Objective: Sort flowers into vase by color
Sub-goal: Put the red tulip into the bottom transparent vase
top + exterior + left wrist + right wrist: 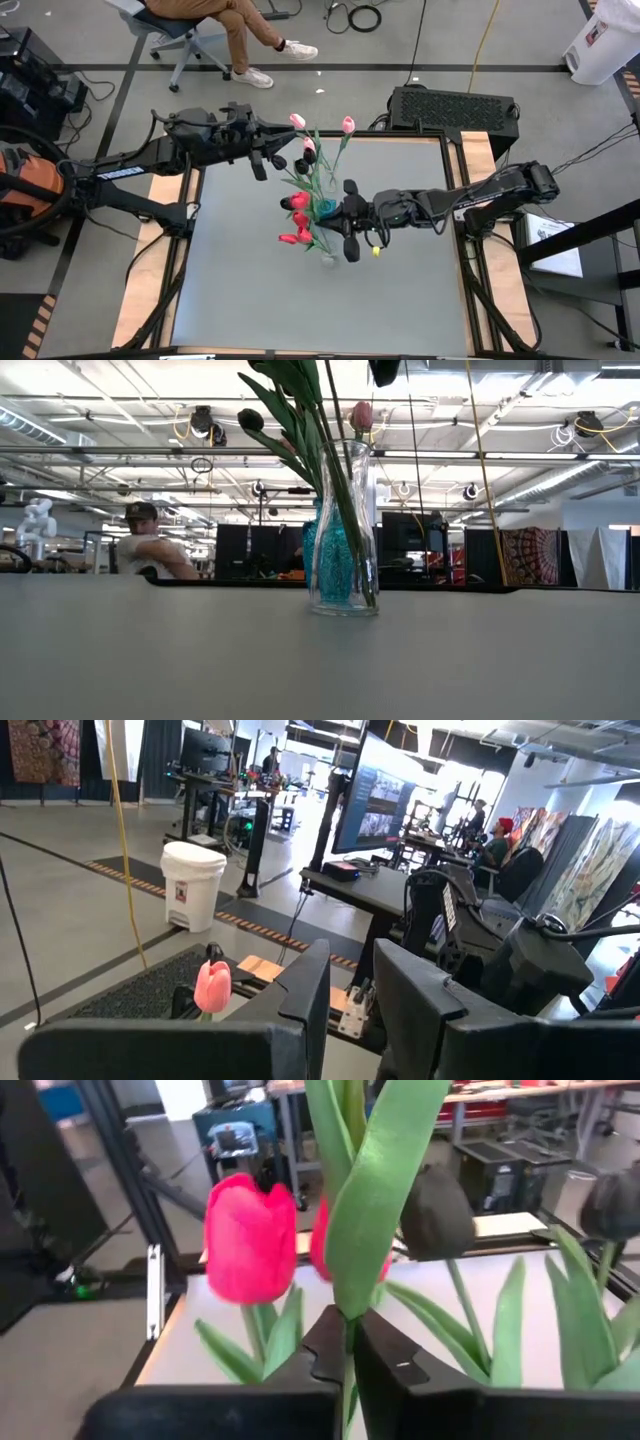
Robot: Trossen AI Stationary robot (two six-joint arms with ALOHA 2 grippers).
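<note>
A clear glass vase [345,575] stands mid-table with several green stems in it, and a teal vase [316,550] stands right behind it. Pink [297,120], red [299,201] and black [303,165] flower heads spread above the vases. My right gripper [336,213] reaches in level from the table's right, just above the vases, and is shut on one flower's stem. That flower's head is above the wrist view's top. My left gripper [272,152] hovers at the far left of the bunch. A narrow gap shows between its fingers [305,995], with nothing in it. My right gripper pinches a flower's thin green stem [347,1342] between its two fingers, just below a broad leaf [375,1190]. The fingers come level from the table's right and lie across the stem. The stem stands upright; its lower end is hidden below the fingers.
A black box [455,105] sits beyond the table's far right corner, and a white bin [600,45] stands farther off. A seated person [215,20] is beyond the far edge. Bare grey tabletop [260,290] lies near and left of the vases.
</note>
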